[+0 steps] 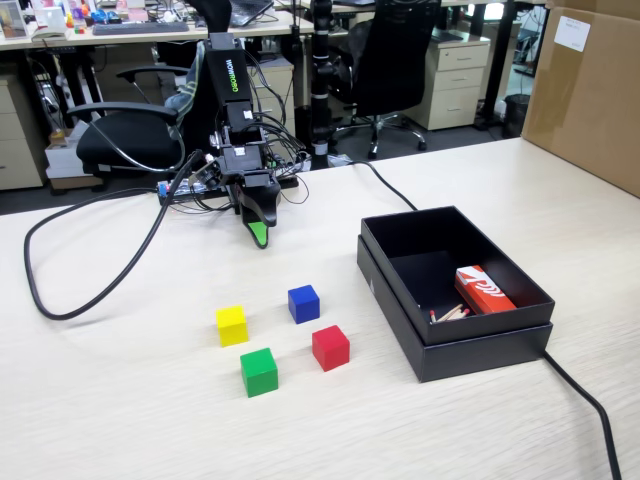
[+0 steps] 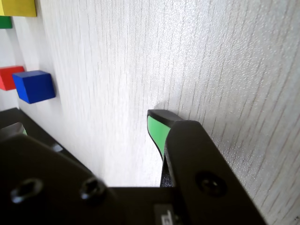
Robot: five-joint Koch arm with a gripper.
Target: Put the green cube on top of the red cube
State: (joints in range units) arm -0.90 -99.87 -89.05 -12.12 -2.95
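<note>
Tabletop [image 1: 120, 400] of pale wood grain fills most of what we see, with a black cable [image 1: 90, 285] looping across its left part in the fixed view and a brown cardboard box [image 1: 590, 90] standing at the far right edge. Next in size, we find an open black box [image 1: 450, 345] on the right, holding a red-and-white carton [image 1: 483, 288] and a few matchsticks [image 1: 452, 313] beside it. At the back, the black Koch arm [image 1: 232, 100] reaches down toward the table, its green-tipped gripper [image 1: 259, 233] pointing at the surface and empty; in the wrist view we make out two green-faced fingertips [image 2: 157, 131] close above the wood, wide apart, so we can tell that the claw is spread. Four small cubes sit nearer the camera, all apart from one another: the blue cube [image 1: 304, 303], the yellow cube [image 1: 231, 325], the red cube [image 1: 330, 347] and the green cube [image 1: 259, 371]. In the fixed view the green cube lies on the table well in front of the claw, the farthest cube from it, left of and slightly nearer than the red cube. In the wrist view the blue cube and parts of the yellow, green [image 2: 5, 22] and red [image 2: 9, 77] ones show at the left edge.
</note>
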